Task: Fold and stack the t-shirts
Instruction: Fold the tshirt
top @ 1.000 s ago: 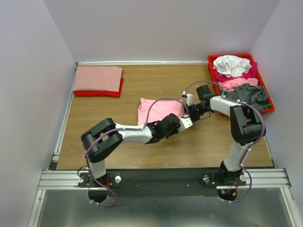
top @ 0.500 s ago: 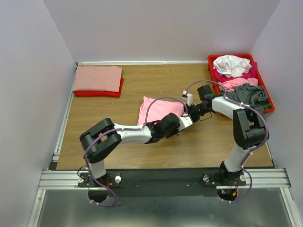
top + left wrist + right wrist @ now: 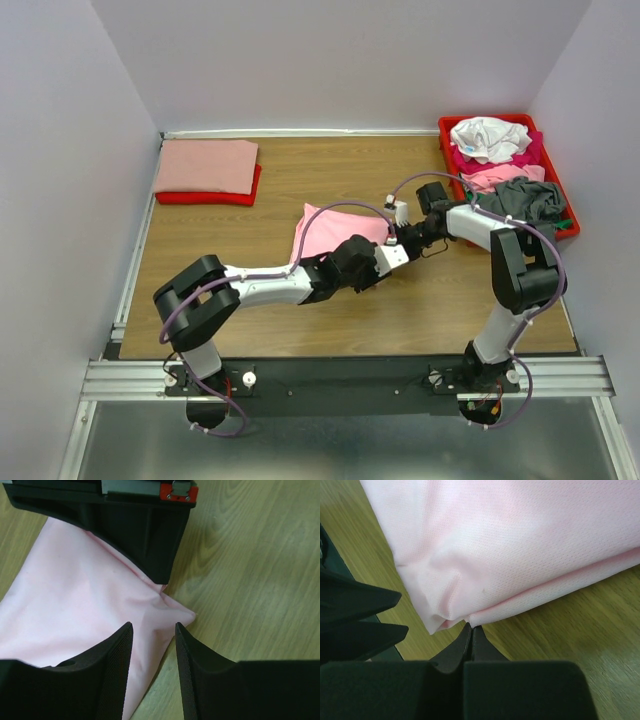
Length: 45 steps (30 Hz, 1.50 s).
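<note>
A folded light pink t-shirt (image 3: 338, 228) lies mid-table. My left gripper (image 3: 388, 254) hovers at its near right corner. In the left wrist view the left gripper (image 3: 153, 626) is open, its jaws straddling the pink t-shirt (image 3: 75, 605) corner without pinching it. My right gripper (image 3: 408, 238) meets the same corner from the right. The right gripper (image 3: 471, 626) is shut, nipping the folded edge of the pink t-shirt (image 3: 520, 540), and creases run toward its tip. A salmon t-shirt (image 3: 205, 165) lies folded on a red one (image 3: 205, 198) at the back left.
A red tray (image 3: 572, 222) at the back right holds white (image 3: 488, 137), magenta, pink and grey (image 3: 528, 198) t-shirts in a loose heap. White walls close in the table on three sides. A metal rail runs along the near edge.
My left gripper has opened and let go of the pink t-shirt's corner. The left arm's elbow has swung left and toward the near edge. The shirt's right corner now points toward the right gripper.
</note>
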{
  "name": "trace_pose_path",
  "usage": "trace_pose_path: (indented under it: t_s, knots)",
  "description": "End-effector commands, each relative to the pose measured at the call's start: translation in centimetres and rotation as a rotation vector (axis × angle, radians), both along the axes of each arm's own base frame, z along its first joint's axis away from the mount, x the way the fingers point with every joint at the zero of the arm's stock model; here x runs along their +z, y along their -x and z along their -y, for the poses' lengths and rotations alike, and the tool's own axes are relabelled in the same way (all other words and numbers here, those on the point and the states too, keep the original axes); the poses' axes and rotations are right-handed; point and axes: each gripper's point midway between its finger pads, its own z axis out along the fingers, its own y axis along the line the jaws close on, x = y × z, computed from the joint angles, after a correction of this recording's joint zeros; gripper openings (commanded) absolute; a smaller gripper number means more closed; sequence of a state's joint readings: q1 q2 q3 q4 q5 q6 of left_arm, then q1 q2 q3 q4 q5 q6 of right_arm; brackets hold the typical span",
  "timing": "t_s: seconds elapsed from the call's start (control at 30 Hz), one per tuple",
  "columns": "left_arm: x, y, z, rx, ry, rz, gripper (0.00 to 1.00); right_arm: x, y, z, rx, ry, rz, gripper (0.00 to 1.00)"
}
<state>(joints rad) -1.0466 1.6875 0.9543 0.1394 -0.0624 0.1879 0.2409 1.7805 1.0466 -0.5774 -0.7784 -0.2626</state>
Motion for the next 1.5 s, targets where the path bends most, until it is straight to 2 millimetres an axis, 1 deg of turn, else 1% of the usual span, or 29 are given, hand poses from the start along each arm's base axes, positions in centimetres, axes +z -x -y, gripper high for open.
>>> trace_pose_path:
  t_s: [0.0,0.1,0.17,0.2,0.27,0.3,0.4,0.43,0.53,0.67,0.73,0.87,0.9,0.97,1.07,1.13,1.23,1.27,1.3,1.37,1.4,1.43,1.47]
  knots:
    - [-0.4,1.1,1.5,-0.061,0.055,-0.063,0.47,-1.2,1.4,0.4,0.006,0.012,-0.074,0.0]
    - [-0.2,0.9,1.8,-0.05,0.072,-0.061,0.47,-1.3,1.5,0.4,0.012,0.009,-0.077,0.0]
    - [-0.3,0.4,1.8,-0.023,0.069,-0.058,0.47,-1.2,1.5,0.4,0.012,0.006,-0.077,0.0]
    - [-0.9,0.5,1.9,-0.024,0.057,-0.068,0.47,-1.2,1.5,0.3,0.013,0.001,-0.078,0.01]
    - [-1.0,0.3,2.1,-0.019,0.061,-0.073,0.47,-1.1,1.6,0.3,0.016,-0.003,-0.078,0.0]
    - [-1.1,0.3,2.2,-0.02,0.058,-0.075,0.46,-0.9,1.6,0.2,0.016,-0.01,-0.076,0.0]
    - [-1.5,0.1,2.4,-0.015,0.051,-0.081,0.38,-0.8,1.7,0.1,0.021,-0.019,-0.075,0.0]
    - [-1.7,0.0,2.6,-0.016,0.049,-0.086,0.27,-0.8,1.7,0.1,0.021,-0.021,-0.08,0.0]
    - [-1.7,0.0,2.8,-0.015,0.05,-0.097,0.0,-0.7,1.8,-0.1,0.023,-0.035,-0.087,0.0]
    - [-0.5,0.0,3.5,-0.021,0.085,-0.094,0.0,-0.6,2.0,-0.3,0.024,-0.051,-0.101,0.0]
    - [0.2,-0.4,3.7,-0.013,0.103,-0.085,0.0,-0.3,2.2,-0.5,0.029,-0.063,-0.107,0.0]
    - [0.7,-1.2,3.4,0.013,0.123,-0.085,0.0,-0.3,2.4,-0.2,0.035,-0.046,-0.118,0.0]
    - [1.0,-1.6,3.3,0.021,0.135,-0.083,0.0,-0.3,2.5,-0.2,0.039,-0.043,-0.121,0.0]
    - [1.6,-1.8,3.1,0.02,0.155,-0.084,0.0,-0.2,2.8,-0.1,0.051,-0.039,-0.138,0.0]
    - [1.6,-1.9,3.2,0.012,0.161,-0.088,0.0,-0.4,3.1,0.1,0.083,-0.035,-0.158,0.0]
    - [1.2,-1.8,3.3,0.007,0.157,-0.098,0.0,-0.4,3.9,0.1,0.101,-0.046,-0.217,0.01]
    - [0.8,-1.4,3.7,-0.014,0.167,-0.12,0.0,-0.5,4.0,-0.1,0.115,-0.058,-0.235,0.0]
    - [0.7,-1.1,3.9,-0.031,0.171,-0.132,0.0,-0.6,4.0,0.0,0.118,-0.055,-0.231,0.02]
    - [0.5,-1.0,4.1,-0.034,0.174,-0.139,0.0,-0.7,3.9,0.0,0.117,-0.054,-0.223,0.06]
    - [0.4,-0.5,4.2,-0.055,0.182,-0.156,0.0,-0.9,3.9,0.1,0.119,-0.049,-0.222,0.18]
    - [0.3,-0.3,4.2,-0.06,0.189,-0.163,0.0,-0.9,3.8,0.2,0.117,-0.043,-0.22,0.33]
    - [0.2,0.0,4.3,-0.072,0.193,-0.17,0.03,-1.0,3.8,0.3,0.118,-0.035,-0.216,0.36]
    - [-0.2,0.5,4.1,-0.085,0.19,-0.188,0.12,-0.7,3.5,0.4,0.116,-0.026,-0.195,0.38]
